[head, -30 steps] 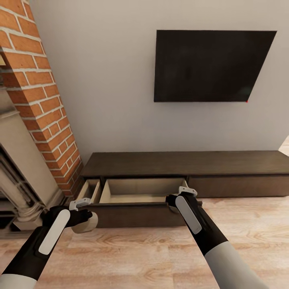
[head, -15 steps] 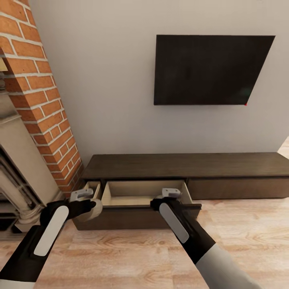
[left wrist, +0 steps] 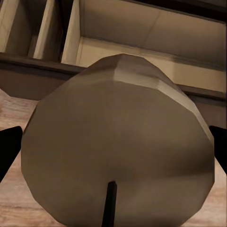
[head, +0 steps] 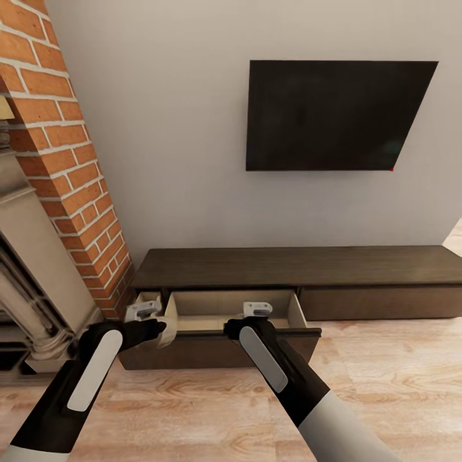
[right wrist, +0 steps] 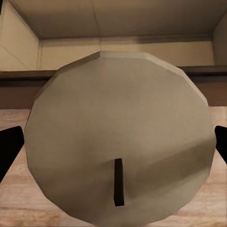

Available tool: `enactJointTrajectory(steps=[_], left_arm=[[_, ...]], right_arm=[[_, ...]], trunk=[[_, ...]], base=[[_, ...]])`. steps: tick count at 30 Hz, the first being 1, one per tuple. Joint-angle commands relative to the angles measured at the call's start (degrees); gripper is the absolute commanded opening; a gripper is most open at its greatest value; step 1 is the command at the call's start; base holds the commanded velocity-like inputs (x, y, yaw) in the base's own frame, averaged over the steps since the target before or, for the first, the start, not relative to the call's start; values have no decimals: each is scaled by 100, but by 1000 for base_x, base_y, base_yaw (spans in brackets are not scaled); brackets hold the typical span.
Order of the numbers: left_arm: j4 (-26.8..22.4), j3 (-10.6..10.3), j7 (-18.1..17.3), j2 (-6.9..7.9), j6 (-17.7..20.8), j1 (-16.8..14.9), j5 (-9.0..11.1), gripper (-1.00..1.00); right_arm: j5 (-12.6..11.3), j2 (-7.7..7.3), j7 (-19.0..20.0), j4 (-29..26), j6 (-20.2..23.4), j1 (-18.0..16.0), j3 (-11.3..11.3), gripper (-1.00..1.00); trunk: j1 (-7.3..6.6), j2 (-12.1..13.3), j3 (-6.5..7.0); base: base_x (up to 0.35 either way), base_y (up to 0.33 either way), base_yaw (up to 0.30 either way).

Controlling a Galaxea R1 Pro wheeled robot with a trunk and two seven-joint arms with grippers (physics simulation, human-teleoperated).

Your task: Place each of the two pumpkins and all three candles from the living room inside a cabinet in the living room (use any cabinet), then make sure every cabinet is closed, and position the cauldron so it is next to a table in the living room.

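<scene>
In the head view, the cabinet (head: 295, 266) stands against the wall under a dark television (head: 333, 115), and its left drawer (head: 231, 311) is pulled open, showing a pale inside. A brick column (head: 64, 167) rises close to the cabinet's left end. The left gripper (head: 146, 314) hangs over the drawer's left front corner, with a pale candle (head: 162, 333) just under it. The right gripper (head: 256, 310) hangs over the middle of the drawer's front edge.

In the left wrist view, the left gripper is clenched on its candle (left wrist: 118, 142), whose dark wick faces the camera. The drawer's front edge and inner dividers lie just beyond it.

In the right wrist view, the right gripper is grasping a second candle (right wrist: 118, 137), and the open drawer lies straight ahead.

I judge the main risk is a release too early: each candle seems to sit near the front edge, so it may fall on the wooden floor (head: 385, 385) and roll away. The left candle may also strike a divider. The wide compartment offers free room; the brick column limits the left arm.
</scene>
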Motion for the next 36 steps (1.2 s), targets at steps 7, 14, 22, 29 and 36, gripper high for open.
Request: enactJointTrajectory(steps=[7, 14, 22, 29, 36], left_arm=[[3, -72, 50, -4, 9, -5, 56, -100], [-4, -49, 47, 6, 9, -5, 57, -100], [-4, -44, 46, 6, 9, -5, 58, -100], [-4, -44, 45, 10, 9, -5, 63, -100], [-4, -35, 44, 14, 9, -5, 65, -100]], right_arm=[[-55, 4, -17, 0, -7, -6, 5, -100], [-46, -2, 32, 3, -162, -6, 10, -100], [-46, -1, 34, 5, -177, -6, 10, -100], [-46, -2, 36, 5, -177, -6, 10, -100], [-46, 3, 41, 5, -177, -6, 10, -100]], trunk=[[0, -3, -6], [0, -3, -6], [0, -3, -6], [0, -3, -6], [0, -3, -6]], base=[[0, 0, 0], [6, 4, 0], [216, 97, 0], [324, 36, -66], [299, -24, -35]])
